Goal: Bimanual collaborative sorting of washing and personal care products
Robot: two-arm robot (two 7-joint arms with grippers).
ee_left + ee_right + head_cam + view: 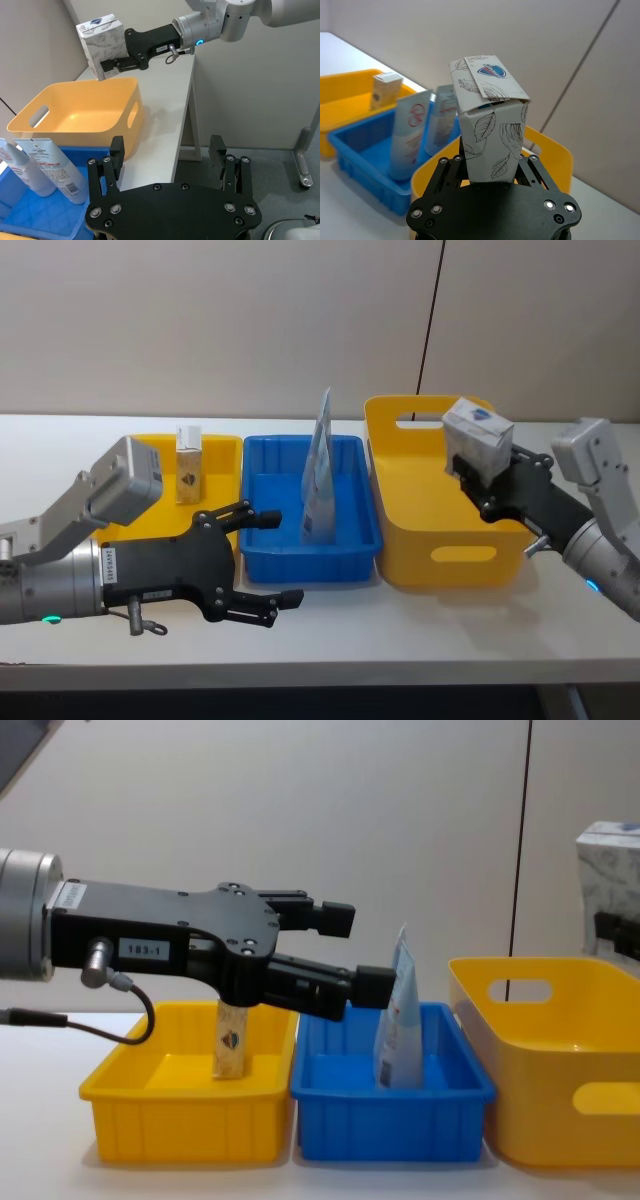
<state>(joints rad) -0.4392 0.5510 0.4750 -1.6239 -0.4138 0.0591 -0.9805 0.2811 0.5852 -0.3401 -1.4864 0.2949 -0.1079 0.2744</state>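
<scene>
Head view: tubes (320, 475) in blue tray (310, 566), carton (188, 462) in yellow tray (218, 475) — right gripper (468, 466) clamps pack (478, 432), left gripper (285, 557) gapes.

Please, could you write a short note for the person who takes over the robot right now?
Left end effector: open, empty, hovering in front of the blue tray.
Right end effector: shut on the marbled box, held above the yellow basket.
Done: carton stands in the yellow tray; tubes stand in the blue tray.
To do: probably lower the box into the basket and release it.
</scene>
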